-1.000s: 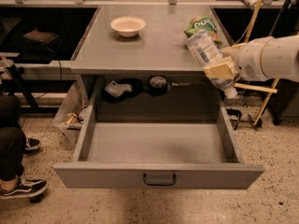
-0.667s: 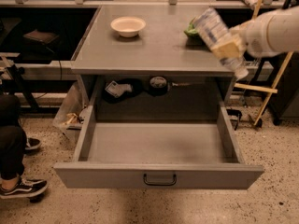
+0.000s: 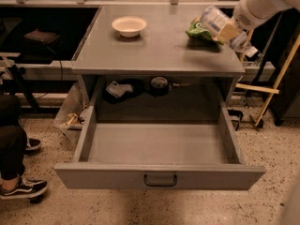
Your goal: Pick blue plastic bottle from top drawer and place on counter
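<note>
The blue plastic bottle (image 3: pixel 214 21) is held tilted in my gripper (image 3: pixel 227 31) above the right rear part of the counter (image 3: pixel 159 46), in front of the green snack bag (image 3: pixel 197 30). The gripper is shut on the bottle, and the white arm reaches in from the upper right. The top drawer (image 3: pixel 159 146) is pulled wide open below, with its dark loop handle (image 3: pixel 160 180) centred on the front panel.
A white bowl (image 3: pixel 129 26) sits on the counter's rear left. Dark items (image 3: pixel 136 87) lie under the counter behind the drawer. A person's leg and shoe (image 3: pixel 21 187) are at the left. Wooden sticks (image 3: pixel 272 88) lean at the right.
The gripper has carried the bottle up and back from beside the counter's right edge to above its right rear part, near the green bag.
</note>
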`<state>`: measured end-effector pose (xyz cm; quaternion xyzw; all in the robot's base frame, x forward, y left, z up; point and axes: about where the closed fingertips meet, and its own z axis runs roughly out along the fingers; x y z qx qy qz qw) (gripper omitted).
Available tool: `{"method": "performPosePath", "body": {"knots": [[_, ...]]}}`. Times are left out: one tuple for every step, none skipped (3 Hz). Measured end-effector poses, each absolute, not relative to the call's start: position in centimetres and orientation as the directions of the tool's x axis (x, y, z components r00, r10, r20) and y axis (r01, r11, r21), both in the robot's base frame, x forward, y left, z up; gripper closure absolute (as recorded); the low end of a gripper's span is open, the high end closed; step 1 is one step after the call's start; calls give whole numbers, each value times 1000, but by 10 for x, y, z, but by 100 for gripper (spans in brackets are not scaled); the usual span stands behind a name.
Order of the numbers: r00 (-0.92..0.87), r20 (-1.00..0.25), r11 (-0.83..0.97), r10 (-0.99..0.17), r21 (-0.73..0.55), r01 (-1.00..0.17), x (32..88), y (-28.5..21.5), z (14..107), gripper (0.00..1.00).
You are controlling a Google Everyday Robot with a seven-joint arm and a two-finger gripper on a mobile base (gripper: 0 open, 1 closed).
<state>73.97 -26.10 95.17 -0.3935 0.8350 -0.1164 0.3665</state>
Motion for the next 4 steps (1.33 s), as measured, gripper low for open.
{"method": "performPosePath", "body": {"knots": [[-354,-329,480,-876,-507,-716,789,-210,914,100],[-195,-251,299,-948,-500,-813,811,-152,912,100],[-156,-251,272,-955,-536,-799,817,-151,935,81],[-158,-252,273,-955,-535,-799,817,-151,934,58]]}}
